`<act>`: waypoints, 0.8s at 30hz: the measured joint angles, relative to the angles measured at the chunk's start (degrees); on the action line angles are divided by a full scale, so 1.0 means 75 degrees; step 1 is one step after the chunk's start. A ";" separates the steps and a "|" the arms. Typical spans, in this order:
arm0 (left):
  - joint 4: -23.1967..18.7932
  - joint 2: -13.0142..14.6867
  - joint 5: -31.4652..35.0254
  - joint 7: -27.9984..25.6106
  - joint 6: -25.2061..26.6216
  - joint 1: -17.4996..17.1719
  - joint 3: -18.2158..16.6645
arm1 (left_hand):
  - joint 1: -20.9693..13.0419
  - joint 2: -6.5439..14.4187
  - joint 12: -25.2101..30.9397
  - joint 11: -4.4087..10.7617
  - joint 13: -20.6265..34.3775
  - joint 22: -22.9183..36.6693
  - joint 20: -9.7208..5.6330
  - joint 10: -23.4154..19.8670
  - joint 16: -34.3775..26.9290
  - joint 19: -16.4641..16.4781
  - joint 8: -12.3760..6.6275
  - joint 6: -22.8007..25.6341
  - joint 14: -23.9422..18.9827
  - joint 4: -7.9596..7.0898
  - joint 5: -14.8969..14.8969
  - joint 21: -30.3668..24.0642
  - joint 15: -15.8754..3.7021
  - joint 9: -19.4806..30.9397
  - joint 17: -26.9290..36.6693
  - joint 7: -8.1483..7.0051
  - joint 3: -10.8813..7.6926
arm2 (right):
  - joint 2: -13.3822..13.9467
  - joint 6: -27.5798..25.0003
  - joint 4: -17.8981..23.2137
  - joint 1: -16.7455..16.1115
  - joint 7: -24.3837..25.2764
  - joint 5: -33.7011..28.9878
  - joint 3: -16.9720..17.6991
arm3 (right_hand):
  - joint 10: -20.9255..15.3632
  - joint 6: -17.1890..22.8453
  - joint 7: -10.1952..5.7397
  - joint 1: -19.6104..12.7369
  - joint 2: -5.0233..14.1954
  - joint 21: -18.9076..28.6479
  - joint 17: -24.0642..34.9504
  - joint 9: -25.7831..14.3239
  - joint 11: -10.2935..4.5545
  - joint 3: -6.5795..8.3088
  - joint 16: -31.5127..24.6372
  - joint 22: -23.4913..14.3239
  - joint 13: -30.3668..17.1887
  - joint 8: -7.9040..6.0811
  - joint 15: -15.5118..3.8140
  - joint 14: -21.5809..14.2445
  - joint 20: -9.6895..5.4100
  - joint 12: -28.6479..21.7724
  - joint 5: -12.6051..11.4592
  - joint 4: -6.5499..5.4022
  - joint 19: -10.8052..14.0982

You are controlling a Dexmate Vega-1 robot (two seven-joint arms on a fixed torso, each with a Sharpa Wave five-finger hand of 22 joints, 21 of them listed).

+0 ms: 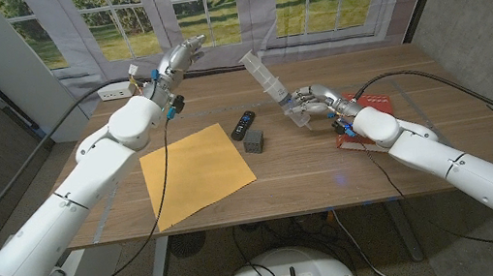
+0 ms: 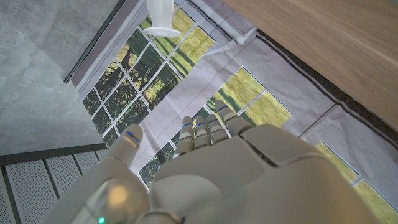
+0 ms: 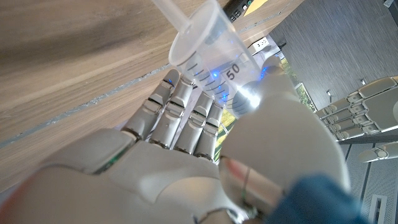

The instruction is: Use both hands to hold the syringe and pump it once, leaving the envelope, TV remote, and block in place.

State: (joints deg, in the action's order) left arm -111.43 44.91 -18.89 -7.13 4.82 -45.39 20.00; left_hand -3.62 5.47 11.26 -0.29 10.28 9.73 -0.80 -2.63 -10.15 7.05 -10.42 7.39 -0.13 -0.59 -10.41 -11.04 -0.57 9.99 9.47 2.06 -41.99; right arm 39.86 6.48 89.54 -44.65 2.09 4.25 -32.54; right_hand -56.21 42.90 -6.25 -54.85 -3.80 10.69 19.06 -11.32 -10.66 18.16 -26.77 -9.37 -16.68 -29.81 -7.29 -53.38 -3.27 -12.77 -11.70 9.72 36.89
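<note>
My right hand grips the lower barrel of the clear syringe, which tilts up and to the left above the table, plunger end uppermost. In the right wrist view the fingers wrap the marked barrel. Raised over the back left of the table, my left hand holds nothing and its fingers reach toward the syringe from a distance. In the left wrist view the left hand shows, with the plunger's flange beyond it. The yellow envelope, black TV remote and grey block lie on the table.
A red object lies under my right wrist on the wooden table. A white power strip sits at the back left edge. Windows and grey curtains stand behind the table.
</note>
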 measured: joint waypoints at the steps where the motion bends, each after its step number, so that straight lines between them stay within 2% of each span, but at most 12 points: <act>1: 0.0006 0.0021 0.0010 0.0090 0.0000 0.0049 0.0016 | 0.0000 0.0000 0.0000 0.0029 0.0000 0.0000 -0.0023 -0.0029 0.0000 -0.0023 0.0000 0.0000 -0.0026 0.0000 0.0000 0.0013 -0.0025 0.0000 0.0000 0.0000 0.0000 | -0.0005 0.0002 0.0000 -0.0004 0.0006 0.0001 -0.0005 | 0.0000 0.0000 0.0000 0.0000 0.0000 0.0000 0.0029 -0.0001 0.0000 0.0000 0.0000 0.0000 0.0000 0.0003 0.0000 0.0000 0.0000 0.0002 0.0000 0.0000 0.0000; 5: 0.0018 0.0101 0.0022 0.0341 0.0017 0.0203 0.0086 | 0.0000 0.0000 0.0000 0.0091 -0.0020 0.0000 -0.0031 -0.0055 0.0000 -0.0263 0.0000 0.0069 -0.0022 0.0000 0.0000 0.0089 -0.0079 0.0000 0.0000 -0.0074 0.0000 | -0.0020 0.0024 0.0000 -0.0006 0.0020 0.0012 -0.0015 | 0.0000 0.0000 0.0000 0.0000 0.0000 0.0000 0.0034 -0.0003 0.0000 -0.0001 0.0001 0.0000 0.0000 0.0013 0.0000 0.0000 0.0000 0.0005 0.0001 0.0000 0.0000; 7: 0.0022 0.0140 0.0027 0.0433 0.0026 0.0263 0.0116 | 0.0000 0.0000 0.0000 0.0195 -0.0021 0.0000 0.0009 -0.0051 0.0000 -0.0403 0.0000 0.0052 -0.0001 0.0000 0.0000 0.0118 -0.0099 -0.0003 0.0000 -0.0172 0.0000 | -0.0028 0.0043 -0.0009 -0.0006 0.0021 0.0016 -0.0020 | 0.0000 0.0000 0.0000 0.0000 0.0000 0.0000 0.0034 -0.0003 0.0000 -0.0001 0.0001 0.0000 0.0001 0.0013 0.0000 0.0000 0.0000 0.0005 0.0001 0.0001 0.0000; 13: 0.0028 0.0267 0.0075 0.0762 0.0079 0.0455 0.0234 | 0.0000 0.0000 0.0000 0.0315 -0.0021 0.0000 0.0046 -0.0041 0.0000 -0.0728 0.0000 0.0066 0.0019 0.0011 0.0000 0.0146 -0.0119 -0.0018 0.0000 -0.0428 0.0012 | -0.0070 0.0141 -0.0081 0.0013 0.0029 0.0025 -0.0036 | 0.0000 0.0000 0.0000 -0.0001 -0.0001 0.0000 0.0085 -0.0003 0.0000 -0.0044 0.0052 0.0000 0.0003 0.0063 0.0000 0.0000 0.0000 0.0026 0.0002 -0.0021 0.0000; 19: 0.0015 0.0376 0.0128 0.0946 0.0122 0.0539 0.0301 | 0.0000 0.0000 0.0000 0.0437 -0.0058 0.0000 0.0038 -0.0082 0.0030 -0.0974 0.0000 0.0091 0.0076 0.0061 0.0000 0.0174 -0.0175 -0.0017 -0.0019 -0.0537 0.0063 | -0.0128 0.0216 -0.0169 0.0062 0.0035 0.0043 -0.0046 | 0.0000 0.0000 0.0000 -0.0001 -0.0001 0.0000 0.0102 -0.0003 0.0000 -0.0045 0.0054 0.0000 0.0005 0.0071 -0.0001 0.0000 0.0000 0.0027 -0.0025 -0.0020 0.0000; 24: -0.0032 0.0496 0.0226 0.1162 0.0193 0.0598 0.0375 | 0.0034 -0.0035 -0.0038 0.0438 -0.0058 0.0000 -0.0003 -0.0081 0.0030 -0.1289 0.0000 0.0077 0.0224 0.0093 0.0000 0.0174 -0.0158 -0.0017 -0.0001 -0.0551 0.0095 | -0.0177 0.0285 -0.0244 0.0116 0.0035 0.0053 -0.0061 | 0.0000 0.0030 0.0029 -0.0001 -0.0001 0.0000 0.0139 -0.0002 0.0000 -0.0046 0.0060 0.0000 0.0007 0.0126 -0.0001 0.0000 0.0000 0.0049 -0.0028 -0.0019 0.0000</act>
State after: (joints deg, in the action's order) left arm -111.68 48.63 -17.19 1.58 6.27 -40.91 22.82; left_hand -3.36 5.21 10.98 3.00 9.84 9.73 -0.83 -3.24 -9.93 -2.61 -10.42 7.97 1.55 0.11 -10.41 -9.74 -1.75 9.86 9.47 -2.08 -41.28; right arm 38.53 8.61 87.71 -43.78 2.35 4.65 -32.99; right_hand -56.21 43.13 -6.04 -54.86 -3.81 10.69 20.11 -11.34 -10.66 17.81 -26.31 -9.37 -16.62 -28.86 -7.29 -53.38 -3.27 -12.41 -11.91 9.58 36.89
